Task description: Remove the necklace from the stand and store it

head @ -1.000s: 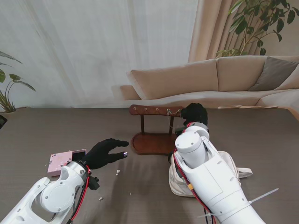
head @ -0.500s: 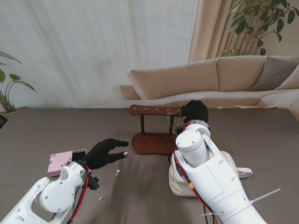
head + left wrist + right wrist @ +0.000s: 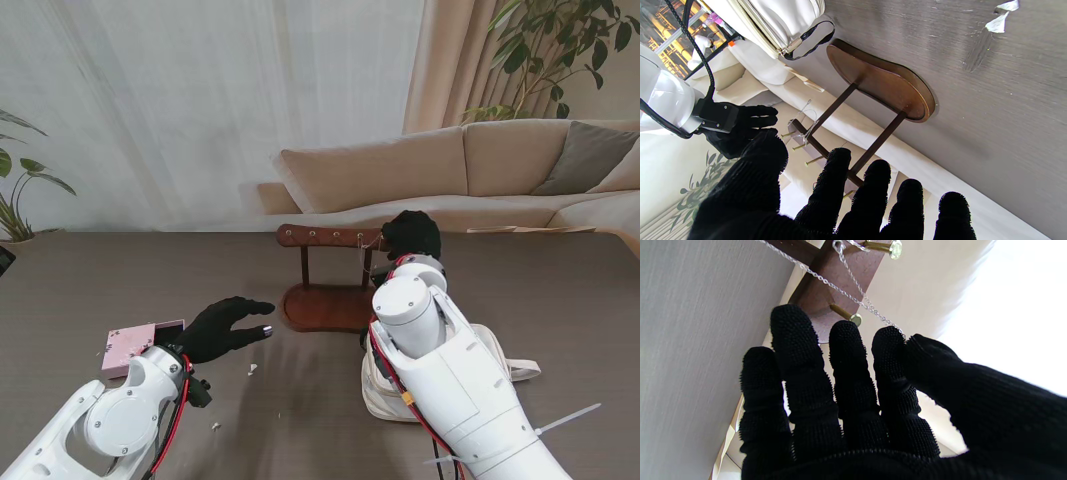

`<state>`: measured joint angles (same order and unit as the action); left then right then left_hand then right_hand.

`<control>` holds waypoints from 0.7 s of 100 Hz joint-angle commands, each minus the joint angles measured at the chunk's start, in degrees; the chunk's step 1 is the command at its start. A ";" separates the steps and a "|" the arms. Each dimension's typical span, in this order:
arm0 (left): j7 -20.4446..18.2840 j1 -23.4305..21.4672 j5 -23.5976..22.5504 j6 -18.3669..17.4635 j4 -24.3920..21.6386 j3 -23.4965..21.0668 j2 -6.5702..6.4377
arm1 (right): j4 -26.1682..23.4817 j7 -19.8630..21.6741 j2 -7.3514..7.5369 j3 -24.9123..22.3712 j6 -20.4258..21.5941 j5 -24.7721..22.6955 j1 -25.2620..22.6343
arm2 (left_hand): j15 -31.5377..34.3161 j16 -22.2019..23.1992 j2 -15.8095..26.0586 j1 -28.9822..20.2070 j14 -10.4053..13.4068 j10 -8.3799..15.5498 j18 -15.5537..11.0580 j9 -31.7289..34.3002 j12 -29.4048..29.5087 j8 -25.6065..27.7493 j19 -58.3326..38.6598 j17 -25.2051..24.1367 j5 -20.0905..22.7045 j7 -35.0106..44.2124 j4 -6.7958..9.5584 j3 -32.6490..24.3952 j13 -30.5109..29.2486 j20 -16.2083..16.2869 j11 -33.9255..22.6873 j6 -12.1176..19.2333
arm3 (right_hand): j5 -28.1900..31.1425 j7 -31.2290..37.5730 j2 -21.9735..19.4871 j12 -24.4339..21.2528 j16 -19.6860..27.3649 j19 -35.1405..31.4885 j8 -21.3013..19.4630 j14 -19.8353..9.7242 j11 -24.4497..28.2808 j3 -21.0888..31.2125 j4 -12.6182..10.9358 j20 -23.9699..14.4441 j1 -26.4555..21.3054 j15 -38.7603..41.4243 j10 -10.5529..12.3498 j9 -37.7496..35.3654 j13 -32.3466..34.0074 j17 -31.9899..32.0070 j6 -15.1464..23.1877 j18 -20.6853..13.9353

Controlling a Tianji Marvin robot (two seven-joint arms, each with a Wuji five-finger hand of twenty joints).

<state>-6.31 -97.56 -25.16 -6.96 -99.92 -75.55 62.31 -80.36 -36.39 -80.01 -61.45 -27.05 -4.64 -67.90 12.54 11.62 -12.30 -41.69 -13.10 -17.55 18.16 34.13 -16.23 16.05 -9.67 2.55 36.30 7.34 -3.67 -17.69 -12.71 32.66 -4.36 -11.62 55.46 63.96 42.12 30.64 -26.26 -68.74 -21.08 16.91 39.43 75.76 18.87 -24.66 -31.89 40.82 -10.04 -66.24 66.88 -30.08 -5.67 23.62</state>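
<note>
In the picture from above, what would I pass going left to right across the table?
Pink box → left hand → small white scraps → wooden stand → necklace → right hand → white pouch.

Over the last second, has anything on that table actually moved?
Only slightly. The right hand, at the right end of the wooden stand, crept a little to the left and away from me, its thumb and finger pinched on the necklace chain, which is still on the pegs. The left hand, pink box and white bag stayed put.
</note>
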 commanded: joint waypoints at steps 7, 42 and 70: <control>-1.06 -0.25 0.05 -0.02 -0.46 -0.14 0.07 | -1.28 1.02 -0.21 0.25 -0.18 0.06 -0.06 | 0.65 0.29 2.25 -1.24 -0.20 -0.45 -0.88 0.48 0.05 0.15 0.18 -0.73 0.09 0.02 2.09 1.70 -0.11 0.09 0.28 -0.29 | 0.35 0.16 0.43 0.61 -0.47 -2.38 -0.52 0.00 0.18 1.89 0.96 0.59 -1.61 0.12 -0.77 -0.28 2.18 -0.56 0.89 0.74; -1.02 -0.37 -0.03 -0.13 -0.54 -0.27 0.07 | -1.73 1.14 -0.28 0.83 -0.52 -0.35 0.43 | 0.63 0.28 2.27 -1.26 -0.26 -0.48 -0.87 0.49 0.06 0.15 0.19 -0.78 0.07 0.01 2.10 1.74 -0.10 0.09 0.28 -0.37 | 0.27 0.05 0.42 0.65 -0.50 -2.46 -0.39 -0.30 0.12 1.72 0.91 0.46 -1.61 0.20 -0.61 -0.38 2.39 -0.66 0.96 0.52; -1.24 -0.44 0.03 -0.08 -0.66 -0.35 0.03 | -1.12 0.61 -0.57 1.70 -0.24 -0.85 1.32 | 0.63 0.28 2.32 -1.25 -0.07 -0.34 -0.95 0.44 0.06 0.14 0.20 -0.80 0.02 -0.01 2.10 1.79 -0.09 0.08 0.29 -0.21 | 0.28 -0.05 0.42 0.69 -0.58 -2.62 -0.17 -0.45 0.11 1.69 0.86 0.33 -1.62 0.39 -0.60 -0.42 2.58 -0.83 0.96 0.31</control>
<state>-6.41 -97.75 -25.21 -7.03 -100.11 -75.78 62.30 -81.33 -36.24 -80.05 -59.99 -27.53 -5.25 -66.88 12.54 11.63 -12.30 -41.69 -13.10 -17.56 18.16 34.13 -16.23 16.05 -9.67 2.55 36.30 7.34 -3.67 -17.68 -12.71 32.66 -4.36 -11.62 55.46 63.94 42.12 30.64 -26.31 -68.74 -21.08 16.91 39.43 75.73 18.87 -24.66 -31.89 40.82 -10.04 -66.24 66.88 -30.08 -5.66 23.62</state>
